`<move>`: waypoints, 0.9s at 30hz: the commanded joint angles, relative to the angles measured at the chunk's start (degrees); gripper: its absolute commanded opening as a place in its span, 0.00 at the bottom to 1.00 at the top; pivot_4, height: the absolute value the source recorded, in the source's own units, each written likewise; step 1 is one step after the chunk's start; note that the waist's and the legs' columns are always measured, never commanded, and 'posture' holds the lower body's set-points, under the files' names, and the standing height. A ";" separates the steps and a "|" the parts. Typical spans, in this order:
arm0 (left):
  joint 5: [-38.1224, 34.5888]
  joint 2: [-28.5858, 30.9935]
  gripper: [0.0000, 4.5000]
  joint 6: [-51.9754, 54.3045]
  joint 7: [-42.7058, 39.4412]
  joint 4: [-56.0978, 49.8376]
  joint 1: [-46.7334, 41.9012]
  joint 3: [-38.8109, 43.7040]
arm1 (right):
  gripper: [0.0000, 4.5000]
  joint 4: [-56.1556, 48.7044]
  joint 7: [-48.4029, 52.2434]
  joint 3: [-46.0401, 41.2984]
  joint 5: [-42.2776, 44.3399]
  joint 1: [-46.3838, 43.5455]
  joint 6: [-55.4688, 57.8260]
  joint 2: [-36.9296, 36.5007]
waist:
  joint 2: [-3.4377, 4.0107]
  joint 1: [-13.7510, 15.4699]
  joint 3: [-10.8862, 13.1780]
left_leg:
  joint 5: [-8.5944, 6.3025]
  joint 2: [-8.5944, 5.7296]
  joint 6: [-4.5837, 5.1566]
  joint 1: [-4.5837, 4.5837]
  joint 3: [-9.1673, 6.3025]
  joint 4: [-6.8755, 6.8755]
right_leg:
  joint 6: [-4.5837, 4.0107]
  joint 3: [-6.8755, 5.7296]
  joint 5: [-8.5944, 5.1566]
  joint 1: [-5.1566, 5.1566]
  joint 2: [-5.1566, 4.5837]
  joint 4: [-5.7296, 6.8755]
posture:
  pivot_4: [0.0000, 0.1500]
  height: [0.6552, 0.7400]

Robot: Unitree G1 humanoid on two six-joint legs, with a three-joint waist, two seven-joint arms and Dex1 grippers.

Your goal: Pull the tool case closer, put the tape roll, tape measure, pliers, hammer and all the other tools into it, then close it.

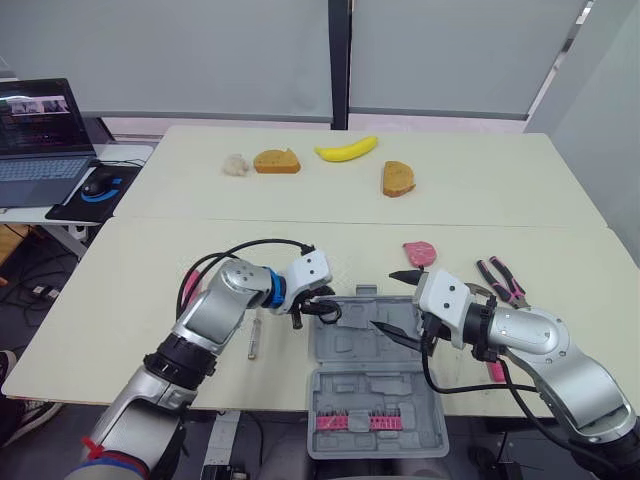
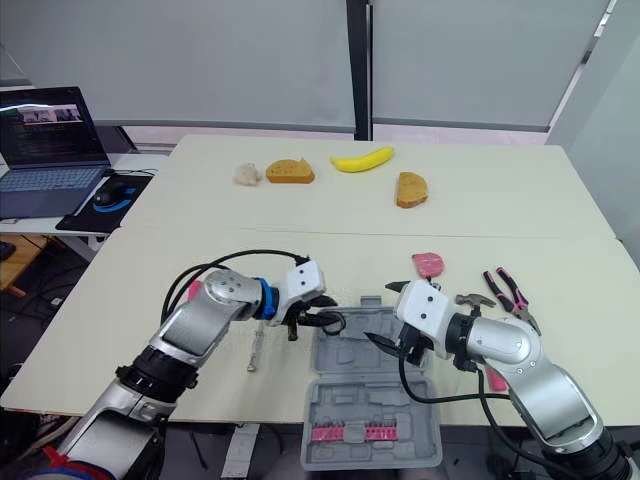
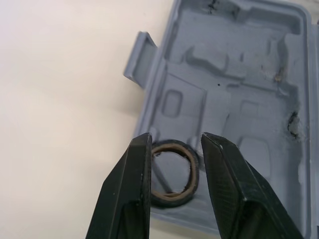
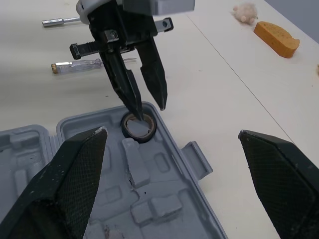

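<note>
Tape roll [image 4: 139, 127] is down in the far-left corner of the open case [image 1: 350, 385], lying flat on the moulded tray, and the case sits at the counter's [image 1: 150, 290] near edge between the two arms. The left gripper [image 1: 322, 312] hangs right over the roll, fingers parted and astride it. Released, I'd say, though from here I can't tell if a tip touches the rim. The right gripper [image 1: 398, 305] hovers over the tray's right side, fingers spread wide, holding nothing. Tape measure [image 1: 420, 252] and pliers [image 1: 503, 280] wait beyond on the right, a screwdriver [image 1: 254, 335] on the left. The danger: a tip catching the ring as the left arm lifts would drag the roll out. The case's near half looks to overhang the edge, so a push could tip it.
</note>
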 commanded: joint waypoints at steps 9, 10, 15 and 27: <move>-5.14 -7.67 0.35 -20.53 6.17 8.99 8.21 8.89 | 1.00 2.07 1.90 -1.24 -0.60 -0.83 -3.29 -1.49 | 0.00 0.30 0.00 | 0.00 -0.02 0.00 0.01 -0.01 0.02 | 0.00 -0.06 0.01 -0.02 -0.05 -0.06 | 1.00 1.00; -4.76 -8.24 0.35 -22.35 6.62 10.70 8.13 8.74 | 1.00 2.16 2.00 -1.18 -0.66 -0.89 -3.35 -1.58 | 0.00 0.36 0.00 | 0.00 -0.03 0.00 0.01 -0.01 0.02 | 0.00 -0.06 0.01 -0.02 -0.06 -0.06 | 1.00 1.00; -2.10 -8.76 0.35 -27.92 7.39 15.95 8.37 7.29 | 1.00 1.70 1.53 -1.80 -0.51 -0.47 -3.02 -1.52 | 0.00 0.25 0.00 | 0.00 -0.04 0.00 0.01 -0.01 0.01 | 0.00 -0.06 0.01 0.03 -0.07 -0.05 | 1.00 1.00; 2.49 -9.77 0.35 -32.83 7.98 23.90 8.29 4.24 | 1.00 0.16 0.70 -2.44 -0.54 1.02 -2.14 -1.83 | -0.02 0.26 -0.03 | 0.00 -0.05 0.00 0.01 -0.02 0.02 | 0.00 -0.08 0.01 0.00 -0.07 -0.05 | 1.00 1.00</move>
